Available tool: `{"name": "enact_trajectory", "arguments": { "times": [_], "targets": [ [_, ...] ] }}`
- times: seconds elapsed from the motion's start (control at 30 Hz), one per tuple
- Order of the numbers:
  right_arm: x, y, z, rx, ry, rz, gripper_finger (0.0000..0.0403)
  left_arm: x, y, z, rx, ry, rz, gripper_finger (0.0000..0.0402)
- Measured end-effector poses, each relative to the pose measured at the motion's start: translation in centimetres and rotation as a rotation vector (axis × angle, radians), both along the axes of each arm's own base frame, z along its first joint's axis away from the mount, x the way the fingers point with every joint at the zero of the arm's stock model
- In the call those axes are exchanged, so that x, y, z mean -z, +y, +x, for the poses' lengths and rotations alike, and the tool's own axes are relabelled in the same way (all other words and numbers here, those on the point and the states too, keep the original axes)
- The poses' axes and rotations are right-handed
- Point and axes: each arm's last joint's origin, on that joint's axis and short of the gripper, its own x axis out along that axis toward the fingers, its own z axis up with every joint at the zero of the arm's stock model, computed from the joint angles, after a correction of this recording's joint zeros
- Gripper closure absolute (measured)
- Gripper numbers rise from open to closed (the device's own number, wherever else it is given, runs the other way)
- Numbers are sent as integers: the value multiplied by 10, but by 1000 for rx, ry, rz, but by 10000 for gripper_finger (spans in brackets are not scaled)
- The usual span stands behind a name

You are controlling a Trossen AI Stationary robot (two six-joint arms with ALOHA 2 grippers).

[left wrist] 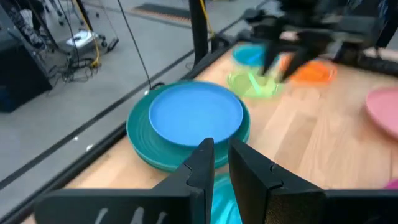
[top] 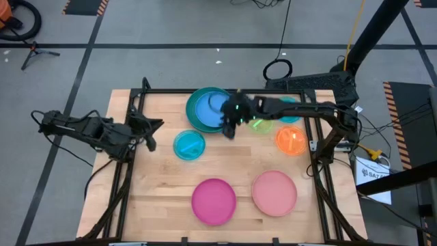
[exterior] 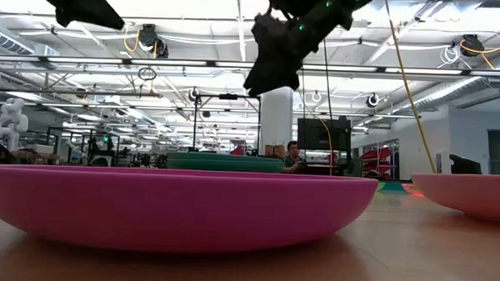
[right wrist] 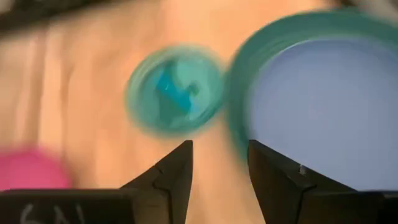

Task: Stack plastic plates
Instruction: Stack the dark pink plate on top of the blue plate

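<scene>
A blue plate lies in a large teal plate (top: 208,108) near the far edge. My right gripper (top: 229,128) (right wrist: 221,152) hangs open and empty above the table at that stack's right rim, clear of it in the low view (exterior: 265,74). A small cyan plate (top: 189,145) (right wrist: 174,90) lies just to the stack's near side. Lime-green (top: 261,125), orange (top: 291,140) and a second cyan plate (top: 290,109) lie under the right arm. The magenta (top: 214,200) and pale pink (top: 274,192) plates lie near the front edge. My left gripper (top: 151,133) (left wrist: 221,152) is moving at the left, with a narrow gap between its fingers.
A black frame (top: 130,116) runs along the table's left, far and right edges. Bare wood (top: 239,160) lies between the far plates and the two near ones. A person (exterior: 293,154) sits in the room beyond the table.
</scene>
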Motion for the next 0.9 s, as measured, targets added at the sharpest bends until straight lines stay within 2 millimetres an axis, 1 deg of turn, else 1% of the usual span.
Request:
{"name": "enact_trajectory", "arguments": {
  "times": [0.1, 0.27, 0.37, 0.47, 0.6, 0.77, 0.83, 0.9],
  "targets": [
    [5, 34, 2, -123, 69, -18, 259, 6, -5, 12, 12, 52, 8, 346],
    [9, 84, 5, -271, 85, -29, 259, 11, -13, 26, 42, 71, 21, 346],
    [7, 109, 8, -288, 50, -24, 259, 10, -15, 29, 62, 68, 40, 346],
    [7, 128, 10, -276, 16, -36, 259, 8, -16, 31, 74, 56, 55, 346],
    [3, 145, 15, -269, -68, -64, 259, 5, -16, 30, 79, 57, 63, 346],
    [3, 154, 20, -248, -121, -43, 259, 4, -16, 30, 86, 60, 76, 346],
    [8, 157, 21, -231, -103, -18, 259, 4, -16, 30, 95, 71, 94, 346],
    [18, 162, 24, -213, -75, 13, 259, 3, -16, 31, 100, 71, 104, 346]
  ]
}}
